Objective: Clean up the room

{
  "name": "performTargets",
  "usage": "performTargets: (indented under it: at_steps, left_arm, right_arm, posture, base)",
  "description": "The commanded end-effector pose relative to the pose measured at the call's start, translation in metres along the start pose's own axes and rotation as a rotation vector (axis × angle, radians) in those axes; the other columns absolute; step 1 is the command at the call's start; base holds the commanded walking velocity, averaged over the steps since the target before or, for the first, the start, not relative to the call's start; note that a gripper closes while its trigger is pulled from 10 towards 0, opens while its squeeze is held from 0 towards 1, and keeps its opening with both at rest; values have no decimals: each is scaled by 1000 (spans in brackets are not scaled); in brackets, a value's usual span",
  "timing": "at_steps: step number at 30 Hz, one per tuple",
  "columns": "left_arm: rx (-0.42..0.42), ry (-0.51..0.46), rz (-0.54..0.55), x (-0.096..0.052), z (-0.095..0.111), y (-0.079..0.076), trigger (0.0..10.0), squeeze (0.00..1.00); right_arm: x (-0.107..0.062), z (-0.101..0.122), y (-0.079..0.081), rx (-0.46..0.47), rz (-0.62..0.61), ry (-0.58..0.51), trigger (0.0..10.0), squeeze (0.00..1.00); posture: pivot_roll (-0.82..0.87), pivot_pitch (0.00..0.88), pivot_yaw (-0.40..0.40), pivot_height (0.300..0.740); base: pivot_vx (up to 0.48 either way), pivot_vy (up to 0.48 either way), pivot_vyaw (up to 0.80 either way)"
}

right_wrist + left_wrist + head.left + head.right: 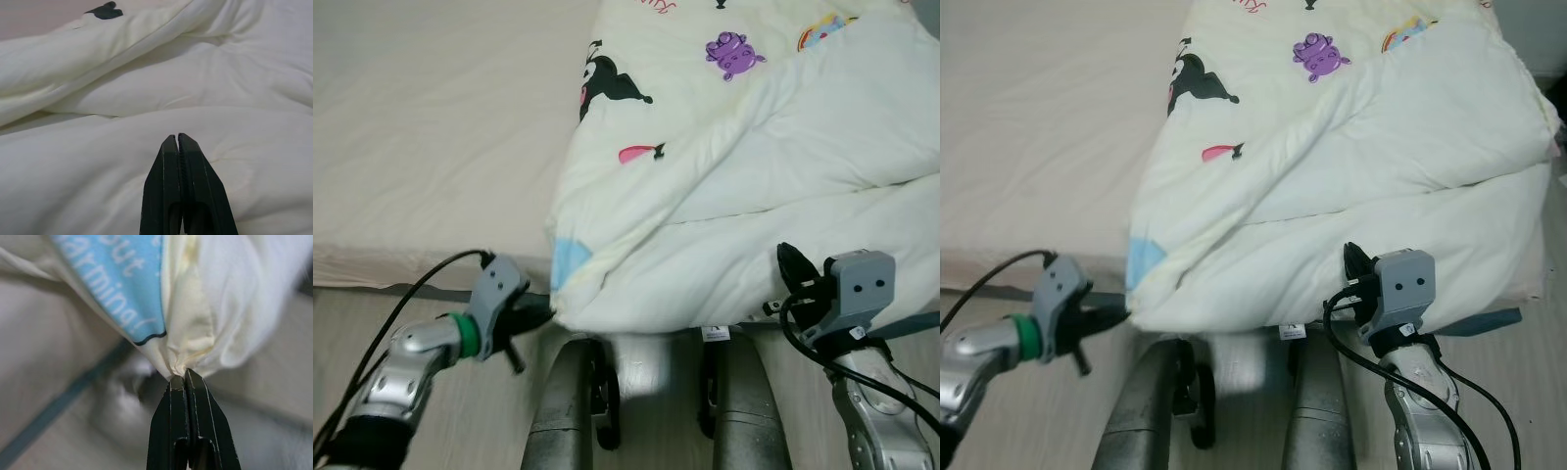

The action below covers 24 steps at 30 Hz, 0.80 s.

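Your left gripper [185, 374] has its fingers clamped on the duvet [754, 186] corner at the bed [431, 127] edge. Your right gripper [178, 139], fingers together, rests against the duvet's front fold.

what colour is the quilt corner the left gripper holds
Blue patch on cream quilt; left wrist view.

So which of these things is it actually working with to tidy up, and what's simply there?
Part of the job:
- the comforter, cream with cartoon prints, piled on the bed
- its corner with the blue patch, pinched in the left end effector
- the right end effector, shut, fingertips at the comforter's fold, holding nothing visible

Simply there:
- the mattress with its beige sheet
- the wooden floor
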<state>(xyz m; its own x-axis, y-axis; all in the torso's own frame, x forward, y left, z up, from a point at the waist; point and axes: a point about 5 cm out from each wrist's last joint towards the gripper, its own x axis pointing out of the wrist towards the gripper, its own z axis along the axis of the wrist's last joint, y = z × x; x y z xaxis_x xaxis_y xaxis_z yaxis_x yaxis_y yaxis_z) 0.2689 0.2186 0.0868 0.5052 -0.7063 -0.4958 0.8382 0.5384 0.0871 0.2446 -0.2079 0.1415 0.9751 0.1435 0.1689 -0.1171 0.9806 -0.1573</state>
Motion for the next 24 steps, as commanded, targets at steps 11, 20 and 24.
performTargets:
  at_steps: [11, 20, 24]
  left_arm:
    - [4, 209, -26, -16, -35, -2, 0, 0]
    - [5, 299, -259, -23, -46, -25, 10000, 0]
    - [-18, 294, -291, -27, -41, -23, 10000, 161]
  right_arm:
    - [-2, -8, 5, 11, -7, 18, 10000, 0]
    - [-3, -9, 5, 10, -12, 16, 10000, 0]
    - [-2, -10, 6, 13, -11, 16, 10000, 0]
  posture:
    - [-47, 284, 171, 628]
    - [-50, 271, 178, 628]
    - [-45, 272, 177, 628]
  base:
    - [0, 0, 0]
    - [0, 0, 0]
    - [0, 0, 0]
